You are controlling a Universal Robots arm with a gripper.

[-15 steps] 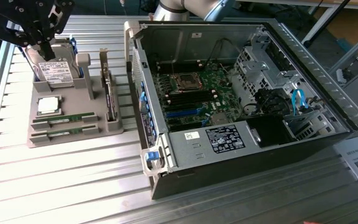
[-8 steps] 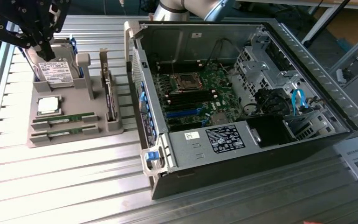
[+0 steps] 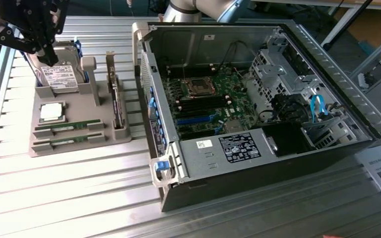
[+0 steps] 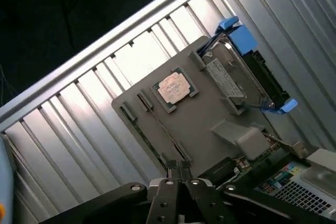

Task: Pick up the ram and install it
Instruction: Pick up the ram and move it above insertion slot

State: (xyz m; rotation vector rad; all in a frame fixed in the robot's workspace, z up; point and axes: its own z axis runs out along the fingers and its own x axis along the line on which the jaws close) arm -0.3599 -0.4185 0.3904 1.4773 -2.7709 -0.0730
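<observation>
Ribbed aluminium surface (image 3: 78, 198) carries a grey fixture tray (image 3: 85, 115) and, on the exterior view's right, an open computer case (image 3: 204, 37). First ram stick (image 3: 67, 125) stands on its long edge in its slot at the tray end nearest the exterior camera. Second ram stick (image 3: 66, 142) stands parallel just beside it, closer to the tray edge. Neither is touched. Silver processor chip (image 3: 51, 111) sits just behind them. Expansion card (image 3: 115, 99) stands on edge along the tray's case side. Hard drive (image 3: 59, 77) in a blue caddy stands at the far end. Gripper (image 3: 45, 58) (image 4: 178, 171) hangs high over the ram-stick end of the tray, with the drive off to the side. Jaws pressed together, holding nothing. Motherboard (image 3: 204, 104) lies exposed inside the case.
</observation>
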